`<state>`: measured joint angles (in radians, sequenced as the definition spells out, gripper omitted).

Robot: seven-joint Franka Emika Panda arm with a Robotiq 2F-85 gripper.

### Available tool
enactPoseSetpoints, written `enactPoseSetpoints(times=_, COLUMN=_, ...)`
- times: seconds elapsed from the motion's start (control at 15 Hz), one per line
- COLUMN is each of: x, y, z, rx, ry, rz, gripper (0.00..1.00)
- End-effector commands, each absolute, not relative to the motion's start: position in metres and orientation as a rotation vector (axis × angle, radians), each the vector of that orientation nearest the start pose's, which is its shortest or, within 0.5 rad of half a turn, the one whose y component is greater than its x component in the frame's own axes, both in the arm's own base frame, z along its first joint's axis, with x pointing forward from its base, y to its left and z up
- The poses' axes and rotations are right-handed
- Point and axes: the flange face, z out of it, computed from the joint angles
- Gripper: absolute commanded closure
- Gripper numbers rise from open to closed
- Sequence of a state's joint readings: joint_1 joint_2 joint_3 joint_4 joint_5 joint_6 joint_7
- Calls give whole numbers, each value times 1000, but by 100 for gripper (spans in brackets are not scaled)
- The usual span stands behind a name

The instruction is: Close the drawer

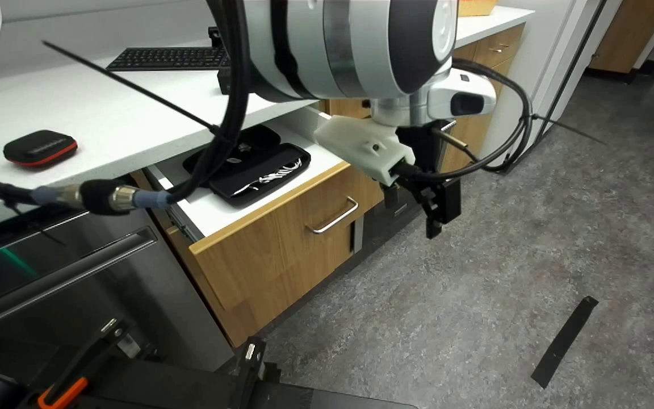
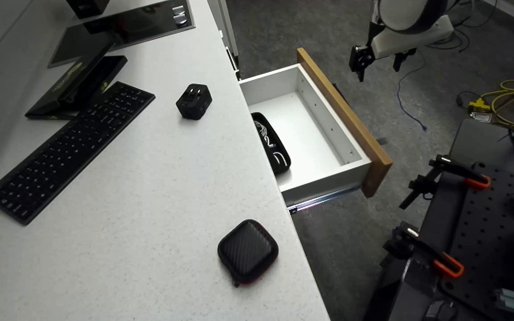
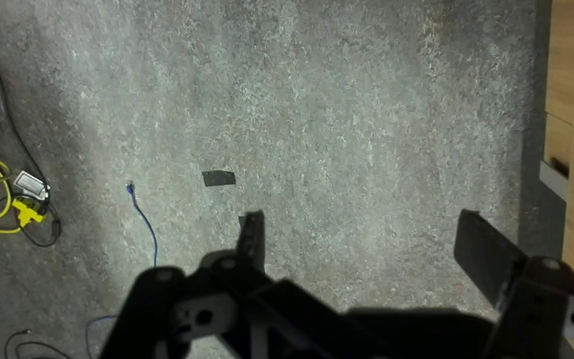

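Black cable (image 1: 235,85): nearest the camera in an exterior view, looping past the arm (image 1: 367,51) and across the view of the drawer (image 1: 270,238).
Pincer (image 3: 361,229): jaws spread wide, floor (image 3: 366,99) visible between them; it hangs outside the drawer, apart from its front.
Drawer: standing open beside the pincer, between it and the counter (image 2: 163,191); its oak front is the part nearest the pincer.
Handle (image 1: 335,217): silver bar on that front, on the pincer's side; it shows at the right edge of the wrist view.
Black case (image 1: 236,179): lying open in the drawer, white cords (image 1: 284,172) inside; the front stands between it and the pincer, and in an exterior view the counter's edge hides part of it.
Black cube (image 2: 194,101): on the counter, beyond the drawer's front from the pincer.
Keyboard (image 2: 69,151): farther from the pincer than the cube.
Red-edged case (image 2: 248,252): near the counter's edge, well apart from the pincer.
Clamps (image 2: 448,265): on a black platform (image 2: 471,218), well apart from the pincer.
Blue cable (image 3: 143,215): on the floor, the pincer's side away from the drawer.
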<state>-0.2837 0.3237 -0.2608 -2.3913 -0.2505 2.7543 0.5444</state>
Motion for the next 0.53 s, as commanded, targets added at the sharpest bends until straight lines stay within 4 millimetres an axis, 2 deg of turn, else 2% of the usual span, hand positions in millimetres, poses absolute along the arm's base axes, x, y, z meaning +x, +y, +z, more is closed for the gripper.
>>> enactPoseSetpoints(times=0.0, x=471, y=-263, z=153, rx=-2984, ry=1441, rz=-51, gripper=0)
enactPoseSetpoints(times=0.27, x=500, y=-247, z=130, rx=-2877, ry=1383, rz=51, gripper=0)
enactPoseSetpoints(times=0.47, x=517, y=-234, z=126, rx=-2840, ry=1317, rz=95, gripper=0)
